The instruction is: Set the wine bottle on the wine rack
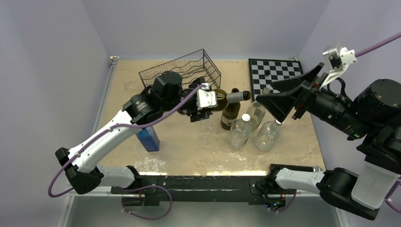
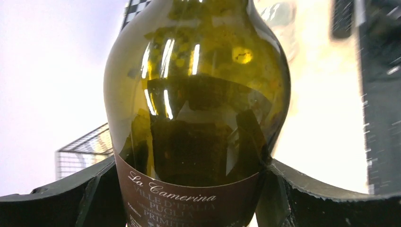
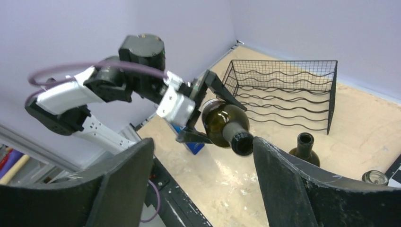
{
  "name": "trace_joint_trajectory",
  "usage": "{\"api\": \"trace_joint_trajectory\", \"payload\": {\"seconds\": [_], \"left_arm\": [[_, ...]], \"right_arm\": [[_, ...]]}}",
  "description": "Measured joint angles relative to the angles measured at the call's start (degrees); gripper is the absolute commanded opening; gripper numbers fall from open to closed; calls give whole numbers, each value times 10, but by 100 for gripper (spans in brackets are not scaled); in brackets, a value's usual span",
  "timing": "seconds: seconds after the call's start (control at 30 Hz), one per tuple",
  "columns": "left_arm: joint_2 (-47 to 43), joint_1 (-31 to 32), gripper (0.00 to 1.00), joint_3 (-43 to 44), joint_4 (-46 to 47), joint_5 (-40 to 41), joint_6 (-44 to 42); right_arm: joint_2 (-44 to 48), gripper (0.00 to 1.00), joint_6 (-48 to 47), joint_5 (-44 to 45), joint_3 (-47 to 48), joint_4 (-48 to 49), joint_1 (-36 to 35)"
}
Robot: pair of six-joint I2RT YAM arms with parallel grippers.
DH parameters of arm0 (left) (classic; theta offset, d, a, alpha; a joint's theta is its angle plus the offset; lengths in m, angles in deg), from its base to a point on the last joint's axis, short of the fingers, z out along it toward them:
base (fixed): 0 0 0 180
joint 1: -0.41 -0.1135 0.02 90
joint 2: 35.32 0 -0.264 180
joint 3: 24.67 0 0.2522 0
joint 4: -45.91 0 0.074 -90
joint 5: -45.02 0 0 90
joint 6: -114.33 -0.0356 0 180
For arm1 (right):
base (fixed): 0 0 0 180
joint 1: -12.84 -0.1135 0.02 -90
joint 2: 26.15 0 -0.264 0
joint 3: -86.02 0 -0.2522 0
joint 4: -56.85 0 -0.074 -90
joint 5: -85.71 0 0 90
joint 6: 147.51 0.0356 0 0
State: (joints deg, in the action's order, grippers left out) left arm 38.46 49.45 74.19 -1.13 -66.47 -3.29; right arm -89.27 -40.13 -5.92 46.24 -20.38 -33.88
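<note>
A dark green wine bottle [image 1: 226,98] hangs level above the table, neck pointing right. My left gripper [image 1: 209,100] is shut on its body near the brown label, and both black fingers press the glass in the left wrist view, where the wine bottle [image 2: 196,118] fills the frame between the left gripper [image 2: 189,166] fingers. The black wire wine rack [image 1: 182,68] stands just behind the left arm, and the right wrist view shows the wine rack [image 3: 283,94] holding no bottles. My right gripper [image 1: 272,101] is open, raised to the right of the neck; the wine bottle [image 3: 224,124] mouth sits beside one right finger [image 3: 283,179].
A second dark bottle [image 1: 230,116] stands upright under the held one. Three clear plastic bottles [image 1: 239,130] cluster to its right. A blue box [image 1: 149,138] stands by the left arm. A chessboard [image 1: 274,73] lies at the back right.
</note>
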Motion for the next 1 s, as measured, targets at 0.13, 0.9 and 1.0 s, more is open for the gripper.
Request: {"api": "trace_joint_trajectory", "payload": {"seconds": [0.13, 0.9, 1.0], "left_arm": [[-1, 5, 0, -20, 6, 58, -116], [-19, 17, 0, -111, 101, 186, -442], [-30, 17, 0, -111, 99, 179, -446]], "right_arm": [[-66, 75, 4, 10, 121, -80, 4], [-209, 64, -43, -56, 1, -257, 26], [-210, 64, -50, -60, -18, -246, 26]]}}
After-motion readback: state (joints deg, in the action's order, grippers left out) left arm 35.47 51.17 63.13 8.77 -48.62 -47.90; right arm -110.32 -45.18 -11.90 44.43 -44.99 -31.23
